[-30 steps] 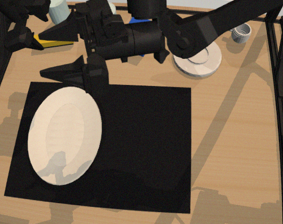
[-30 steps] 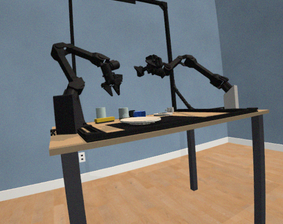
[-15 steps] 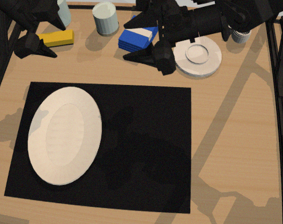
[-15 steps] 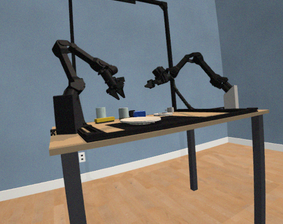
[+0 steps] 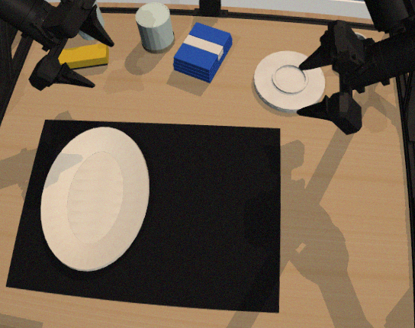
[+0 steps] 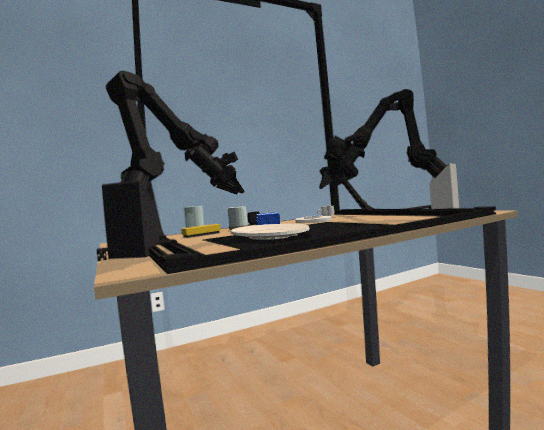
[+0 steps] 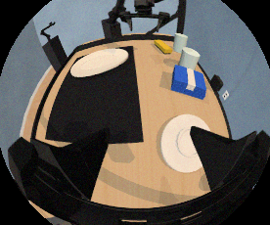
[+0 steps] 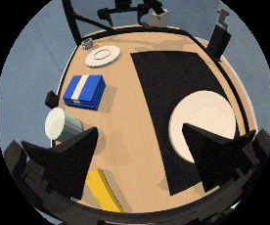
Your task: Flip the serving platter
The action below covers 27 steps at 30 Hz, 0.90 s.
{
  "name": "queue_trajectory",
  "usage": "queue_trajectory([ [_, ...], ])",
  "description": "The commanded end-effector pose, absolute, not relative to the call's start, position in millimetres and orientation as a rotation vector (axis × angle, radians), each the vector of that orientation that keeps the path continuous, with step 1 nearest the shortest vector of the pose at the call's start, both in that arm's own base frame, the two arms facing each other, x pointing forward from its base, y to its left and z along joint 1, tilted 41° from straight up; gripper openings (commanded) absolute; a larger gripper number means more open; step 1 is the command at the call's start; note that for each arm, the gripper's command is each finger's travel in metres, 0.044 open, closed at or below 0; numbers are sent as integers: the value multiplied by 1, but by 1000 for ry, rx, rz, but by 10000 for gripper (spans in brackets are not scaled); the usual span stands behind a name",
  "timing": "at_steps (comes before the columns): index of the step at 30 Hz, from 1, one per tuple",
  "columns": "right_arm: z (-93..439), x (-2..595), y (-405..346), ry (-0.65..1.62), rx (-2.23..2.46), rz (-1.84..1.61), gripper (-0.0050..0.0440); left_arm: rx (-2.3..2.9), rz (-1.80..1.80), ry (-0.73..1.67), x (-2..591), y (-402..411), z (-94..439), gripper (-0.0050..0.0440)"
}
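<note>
The serving platter (image 5: 95,198) is a cream oval dish. It lies flat on the left part of the black drying mat (image 5: 202,213), with its inner oval showing. It also shows in the side view (image 6: 270,230), the left wrist view (image 7: 100,62) and the right wrist view (image 8: 202,121). My left gripper (image 5: 299,89) is open and empty, high above the small white plate (image 5: 289,80), far from the platter. My right gripper (image 5: 103,65) is open and empty, high above the yellow block (image 5: 84,55). Both hang well above the table (image 6: 232,185) (image 6: 335,170).
A pale cup (image 5: 154,27) and a blue box with a white band (image 5: 203,51) stand behind the mat. Another cup is mostly hidden behind my right gripper. Black rails run along the back and the right edge (image 5: 412,130). A small black camera block (image 5: 210,3) sits on the back rail.
</note>
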State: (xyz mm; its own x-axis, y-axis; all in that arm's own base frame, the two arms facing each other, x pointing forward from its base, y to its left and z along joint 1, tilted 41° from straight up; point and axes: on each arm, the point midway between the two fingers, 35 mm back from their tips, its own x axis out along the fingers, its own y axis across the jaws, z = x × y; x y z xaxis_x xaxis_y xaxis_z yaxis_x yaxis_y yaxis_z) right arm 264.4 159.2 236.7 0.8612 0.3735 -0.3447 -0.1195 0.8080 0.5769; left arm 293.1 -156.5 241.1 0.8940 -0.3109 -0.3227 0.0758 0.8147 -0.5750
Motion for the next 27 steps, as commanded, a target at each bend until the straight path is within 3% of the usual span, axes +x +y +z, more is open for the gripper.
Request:
queue_trajectory([
  [1, 229, 266, 162, 454, 593, 245, 440, -593, -245, 454, 266, -160, 231, 440],
  [6, 214, 274, 146, 503, 518, 196, 440, -593, -245, 454, 266, -160, 231, 440],
  [13, 146, 284, 65, 800, 270, 12, 440, -593, -245, 454, 266, -160, 231, 440],
  [27, 78, 217, -36, 1328, 305, -36, 440, -593, -245, 454, 266, -160, 231, 440],
])
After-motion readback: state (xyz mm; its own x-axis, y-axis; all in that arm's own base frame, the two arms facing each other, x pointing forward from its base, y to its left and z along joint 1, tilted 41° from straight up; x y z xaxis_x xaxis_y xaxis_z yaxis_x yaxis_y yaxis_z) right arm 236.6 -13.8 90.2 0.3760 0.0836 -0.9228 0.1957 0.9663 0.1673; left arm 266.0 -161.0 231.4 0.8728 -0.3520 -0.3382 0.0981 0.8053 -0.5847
